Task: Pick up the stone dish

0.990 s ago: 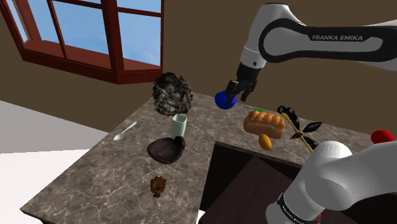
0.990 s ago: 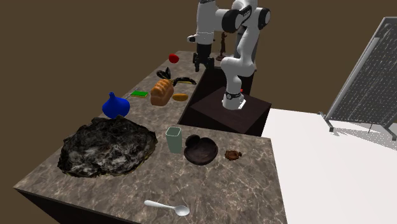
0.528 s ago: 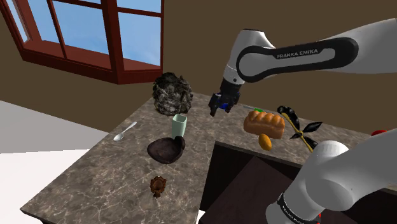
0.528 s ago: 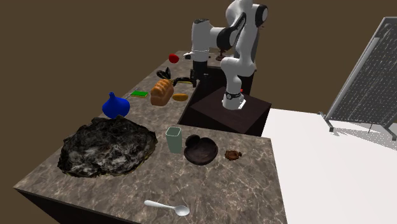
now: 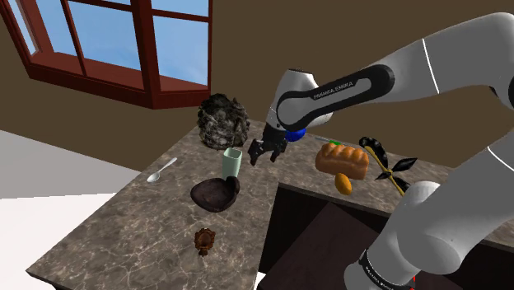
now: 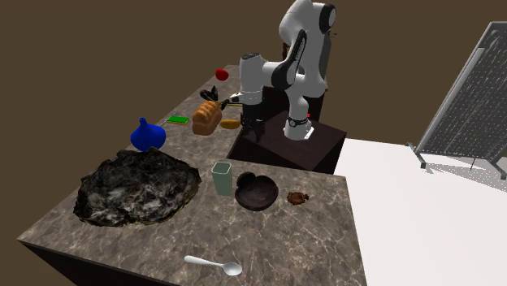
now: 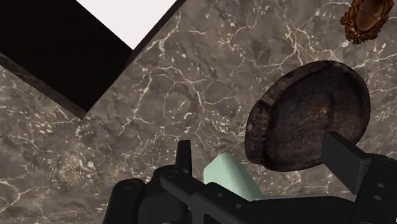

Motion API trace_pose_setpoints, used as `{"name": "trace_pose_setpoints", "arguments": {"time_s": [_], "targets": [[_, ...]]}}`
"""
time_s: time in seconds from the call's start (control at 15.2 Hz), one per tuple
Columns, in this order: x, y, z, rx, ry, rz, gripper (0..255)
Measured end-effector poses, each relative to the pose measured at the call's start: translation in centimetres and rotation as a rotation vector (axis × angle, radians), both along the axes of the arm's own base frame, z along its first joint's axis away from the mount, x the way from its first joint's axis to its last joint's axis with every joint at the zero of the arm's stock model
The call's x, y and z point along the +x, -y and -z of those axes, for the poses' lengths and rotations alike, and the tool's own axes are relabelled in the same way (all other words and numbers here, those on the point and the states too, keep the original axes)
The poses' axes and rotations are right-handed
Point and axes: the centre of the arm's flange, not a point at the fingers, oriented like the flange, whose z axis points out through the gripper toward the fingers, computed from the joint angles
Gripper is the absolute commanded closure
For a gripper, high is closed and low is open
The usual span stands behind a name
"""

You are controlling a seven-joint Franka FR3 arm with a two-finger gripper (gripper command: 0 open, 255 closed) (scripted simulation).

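Above the marbled counter (image 5: 123,222), the black gripper (image 5: 265,152) hangs with its fingers (image 7: 183,156) spread wide, clasping nothing. In the wrist view the gripper (image 7: 261,146) looks down on a pale green cup (image 7: 230,178) and a dark brown, rough-surfaced dish (image 7: 308,114), both on the counter beyond the fingers and untouched.

In the shoulder view the cup (image 5: 232,161) stands upright at the gripper's 9 o'clock and the dish (image 5: 214,194) lies at its 8 o'clock, touching the cup's foot. The dish's hollow shows bare; whether the cup holds anything I cannot tell.

Counted: one dish, one cup, one white spoon (image 5: 161,171) at the dish's 10 o'clock, one small brown ornament (image 5: 205,240) at its 6 o'clock, one bread loaf (image 5: 342,158) at the gripper's 3 o'clock, and one grey rocky lump (image 5: 223,120) at its 11 o'clock.

The second exterior view gives the blue vessel (image 6: 146,134) whole, where the shoulder view has the arm across it, and adds a red thing (image 6: 221,74) at the counter's far end.
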Motion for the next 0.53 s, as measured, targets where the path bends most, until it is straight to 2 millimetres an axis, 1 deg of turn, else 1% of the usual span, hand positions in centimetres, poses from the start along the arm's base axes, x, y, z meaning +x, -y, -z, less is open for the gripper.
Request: {"name": "trace_pose_setpoints", "arguments": {"time_s": [0.13,0.26,0.4,0.53], "targets": [[1.5,-0.3,2.1,0.016,0.005,0.009,0],[3.1,-1.2,4.2,0.032,0.008,0.018,0],[4.0,-1.7,6.4,0.048,0.012,0.027,0],[5.4,-2.3,8.1,0.064,0.016,0.036,0]]}}
